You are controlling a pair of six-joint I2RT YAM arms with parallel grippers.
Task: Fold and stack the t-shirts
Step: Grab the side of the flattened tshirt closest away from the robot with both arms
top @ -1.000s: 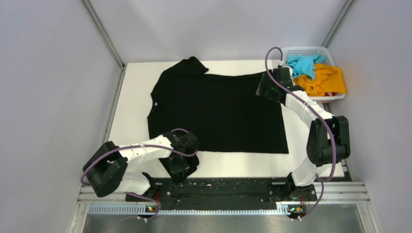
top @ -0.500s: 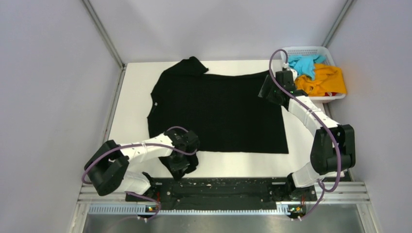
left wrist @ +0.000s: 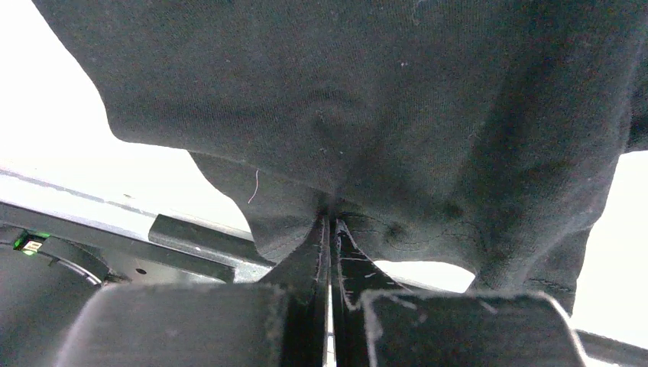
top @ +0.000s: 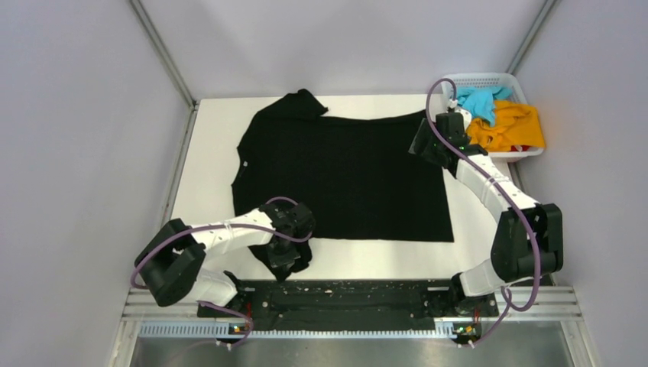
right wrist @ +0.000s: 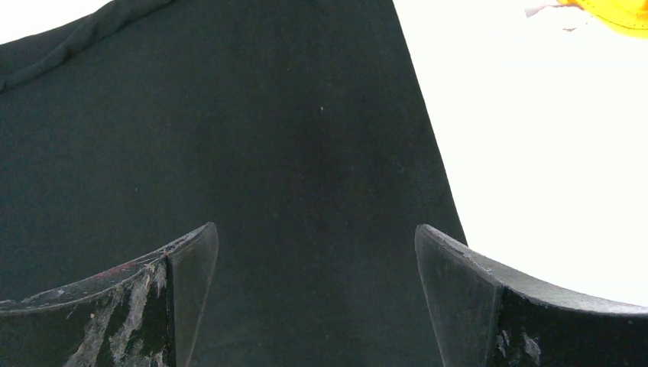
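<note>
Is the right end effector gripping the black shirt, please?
No, the right end effector hangs over the black shirt with its jaws far apart, closed on no fabric.

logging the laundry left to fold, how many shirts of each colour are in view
black t-shirt: 1
turquoise t-shirt: 1
orange-yellow t-shirt: 1
red t-shirt: 1
total: 4
</note>
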